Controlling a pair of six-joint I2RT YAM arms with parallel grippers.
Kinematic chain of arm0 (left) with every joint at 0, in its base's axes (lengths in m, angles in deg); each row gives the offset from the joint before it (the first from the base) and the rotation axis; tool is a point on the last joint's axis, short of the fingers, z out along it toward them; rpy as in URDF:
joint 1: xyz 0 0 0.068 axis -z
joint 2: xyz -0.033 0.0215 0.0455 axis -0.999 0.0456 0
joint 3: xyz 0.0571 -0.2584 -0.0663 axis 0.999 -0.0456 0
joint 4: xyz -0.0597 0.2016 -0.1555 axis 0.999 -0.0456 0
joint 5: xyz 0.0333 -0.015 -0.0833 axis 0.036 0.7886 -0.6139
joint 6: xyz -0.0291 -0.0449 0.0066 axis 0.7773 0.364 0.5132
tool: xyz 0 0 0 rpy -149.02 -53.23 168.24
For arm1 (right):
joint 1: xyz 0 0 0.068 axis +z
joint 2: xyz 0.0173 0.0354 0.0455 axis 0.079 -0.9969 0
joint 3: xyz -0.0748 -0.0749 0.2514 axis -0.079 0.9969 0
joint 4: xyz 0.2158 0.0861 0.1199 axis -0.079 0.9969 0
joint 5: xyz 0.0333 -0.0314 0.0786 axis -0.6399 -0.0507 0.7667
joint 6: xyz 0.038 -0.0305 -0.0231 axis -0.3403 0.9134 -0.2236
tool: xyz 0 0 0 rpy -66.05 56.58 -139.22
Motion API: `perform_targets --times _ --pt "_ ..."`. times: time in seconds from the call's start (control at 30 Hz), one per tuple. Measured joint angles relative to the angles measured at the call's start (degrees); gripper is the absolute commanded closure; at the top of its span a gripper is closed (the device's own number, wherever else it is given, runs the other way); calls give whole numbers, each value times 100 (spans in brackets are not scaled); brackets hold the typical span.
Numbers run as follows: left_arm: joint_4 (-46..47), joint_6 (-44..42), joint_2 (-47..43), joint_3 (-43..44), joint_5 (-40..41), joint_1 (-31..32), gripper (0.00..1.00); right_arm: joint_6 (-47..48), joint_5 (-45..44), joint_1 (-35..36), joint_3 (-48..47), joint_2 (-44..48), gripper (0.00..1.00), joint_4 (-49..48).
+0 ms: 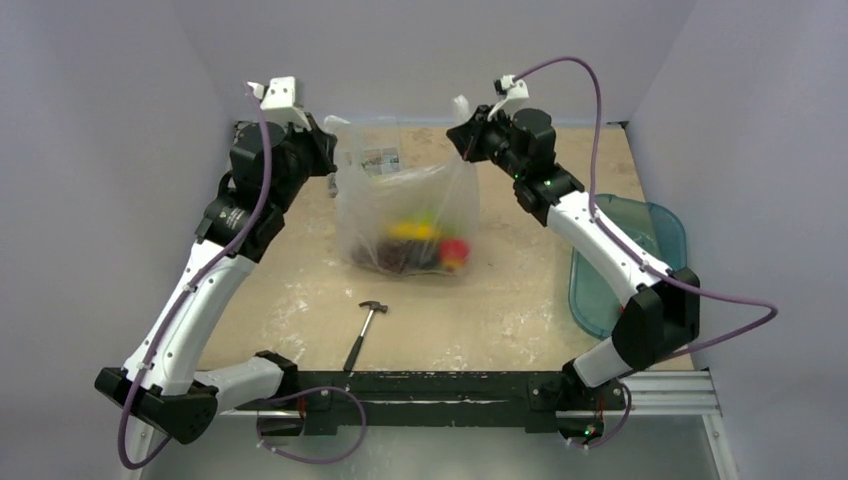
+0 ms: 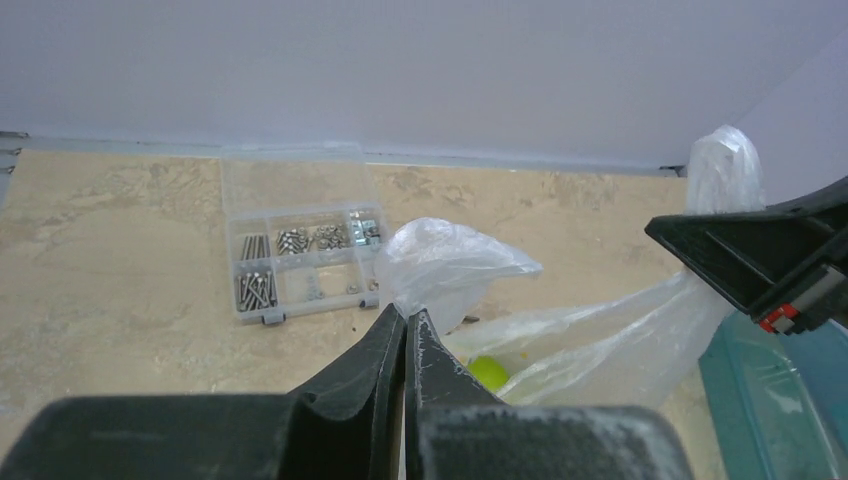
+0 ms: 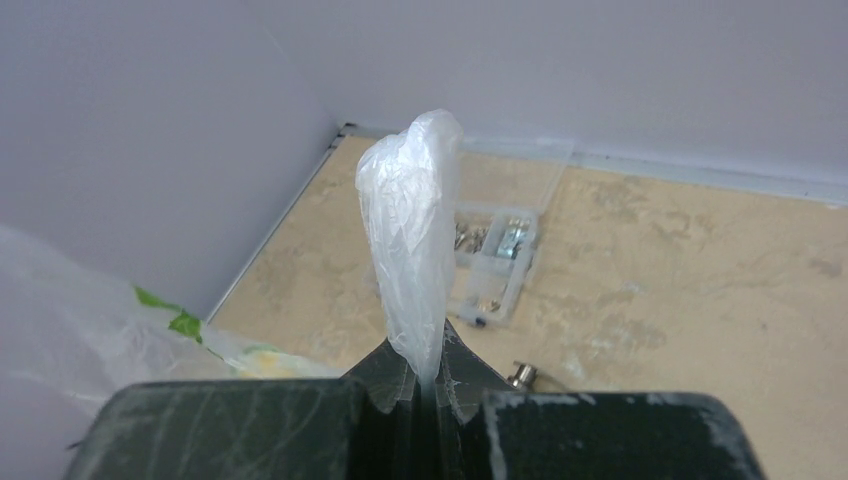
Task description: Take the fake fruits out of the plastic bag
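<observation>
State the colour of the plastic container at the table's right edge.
The container is translucent teal; it shows best in the top external view.

Soft, even light is filling every view, shadows are lying faint on the tabletop (image 1: 520, 300), the plastic bag (image 1: 400, 200) is glinting whitish, and the left fingers (image 2: 350, 400) are blurring.

No lettering, label or number is legible on anything here.
</observation>
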State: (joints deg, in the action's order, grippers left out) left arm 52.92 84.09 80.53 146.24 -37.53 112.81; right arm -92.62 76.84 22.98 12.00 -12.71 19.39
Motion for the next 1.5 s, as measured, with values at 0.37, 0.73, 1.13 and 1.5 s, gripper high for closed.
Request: perform_targets --times 0.37,0.73,1.13,1.5 --pt "-870 1067 -334 369 -1207 -286 100 439 129 -251 -2702 -1692 100 1034" --pt "-654 2203 -660 -778 -1958 -286 100 855 -400 -271 -3209 -2068 34 2306" --pt "-243 2330 -597 -1419 -2221 -236 100 -20 -1285 76 -2006 -817 1 3932" --pt "-446 2068 -649 -1381 -2518 -210 50 -452 -1974 380 -1261 -389 1 3751"
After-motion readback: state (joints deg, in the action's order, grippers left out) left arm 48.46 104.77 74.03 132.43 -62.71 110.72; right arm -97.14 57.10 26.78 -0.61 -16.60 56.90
